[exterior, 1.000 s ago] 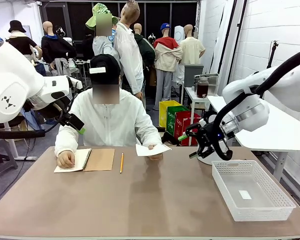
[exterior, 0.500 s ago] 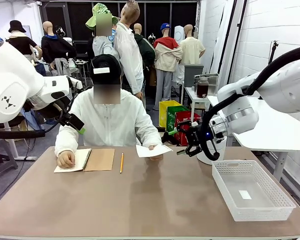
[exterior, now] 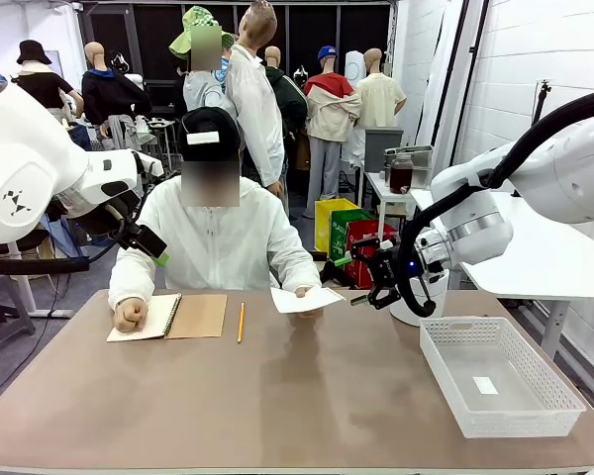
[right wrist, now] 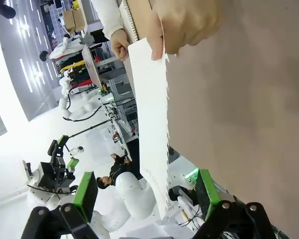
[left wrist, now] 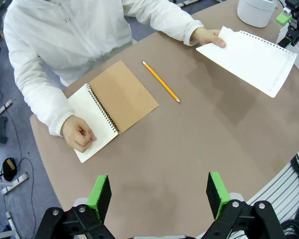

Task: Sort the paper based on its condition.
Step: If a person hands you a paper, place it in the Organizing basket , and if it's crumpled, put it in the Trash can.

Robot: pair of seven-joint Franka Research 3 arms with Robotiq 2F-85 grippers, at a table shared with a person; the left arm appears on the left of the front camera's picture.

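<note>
Front view showed the paper, one white sheet, lifted just above the table's far edge and pinched by the person's hand. The right gripper reached level, close to the sheet's free edge, fingers spread wide. The left gripper hung raised near the far left corner, fingers also wide apart.

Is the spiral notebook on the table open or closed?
Open: the notebook lies spread flat, brown cover beside a bare white page.
</note>
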